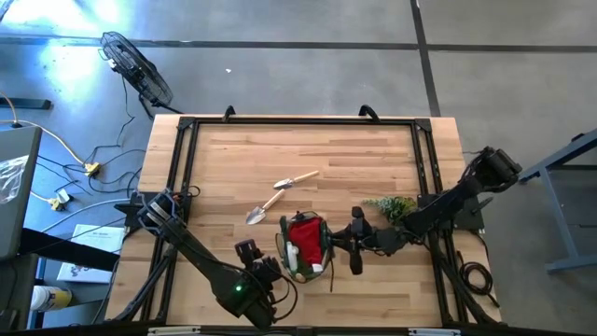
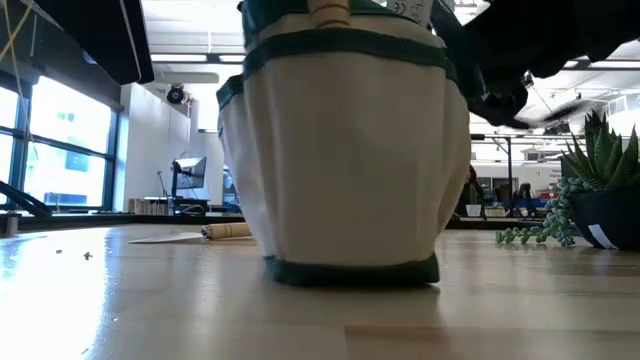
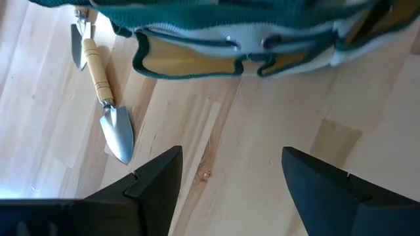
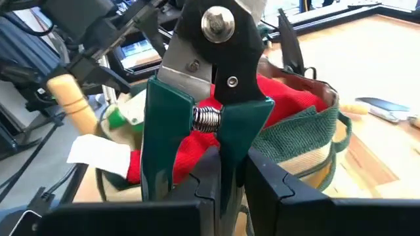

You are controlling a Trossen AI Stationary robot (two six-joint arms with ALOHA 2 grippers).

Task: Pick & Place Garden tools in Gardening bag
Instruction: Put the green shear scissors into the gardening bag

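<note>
1. The gardening bag point(image 1: 304, 246) sits near the front edge of the table point(image 1: 233, 159), between the two arms. It serves as the landmark here.
2. The right gripper point(image 4: 226, 187) is clamped on the green handles of the pruning shears point(image 4: 210, 98), blades pointing up. It hangs just to the right of the bag's rim, with the red fabric bundle point(image 4: 289, 98) directly beyond it inside the bag.
3. The left gripper point(image 3: 230, 180) has its jaws spread wide, with nothing between them. It hovers just left of the bag and in front of it, over bare wood.
4. Count, on the table outside the bag: two wooden-handled tools, a trowel point(image 1: 264, 207) and a second tool point(image 1: 295, 179), lying end to end behind and to the left of the bag. One potted succulent stands behind and to the right of it.
5. Count, inside the bag: one red bundle, one wooden handle point(image 4: 72, 98) sticking up at the near side and one small green-and-white item point(image 4: 125, 117) beside it. There may be more beneath, but I cannot tell.
6. Shears: one pair, in the air, not yet in the bag.
7. Risk: the bag is soft and already stuffed. If the shears come down on the red bundle they may perch on top and tip out over the rim.
8. Risk: the shears' handles are sprung. If the grip slackens early they could spring apart and snag the rim or shove the bag sideways.
9. Risk: nothing is steadying the bag, so a push from the right arm could slide it toward the left gripper.
</note>
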